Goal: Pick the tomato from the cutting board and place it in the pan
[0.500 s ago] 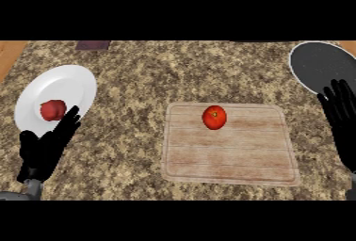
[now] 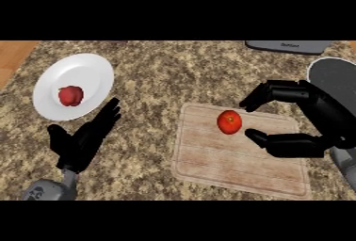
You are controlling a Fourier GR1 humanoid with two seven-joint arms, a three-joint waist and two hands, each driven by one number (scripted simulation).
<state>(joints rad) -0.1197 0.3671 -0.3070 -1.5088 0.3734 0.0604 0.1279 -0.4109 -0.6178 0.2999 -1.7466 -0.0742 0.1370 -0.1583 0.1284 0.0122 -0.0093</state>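
Red and nearly round, the tomato [image 2: 230,122] sits on the pale wooden cutting board [image 2: 236,164], in the board's upper half and a little left of its middle; it has no clear long axis, and a small dark stem mark faces up toward the camera. The right robot hand [image 2: 306,117] reaches in from the view's right edge with its palm turned toward the tomato, fingers [image 2: 268,96] arched above and to the right of it and the thumb [image 2: 278,140] stretched out below it, tip just beside the fruit. The hand is spread wide and grips nothing; whether any tip touches the tomato cannot be told. Behind that hand, at the right edge, lies the dark grey pan [image 2: 337,75], partly hidden by the wrist. The left robot hand [image 2: 83,139] rests over the speckled brown stone bench [image 2: 160,80] at lower left, fingers straight and slanting up to the right, holding nothing. Just above its fingertips is a white plate [image 2: 83,70] carrying a dark red piece of food [image 2: 70,95]. A grey object [image 2: 288,45] shows at the top edge.
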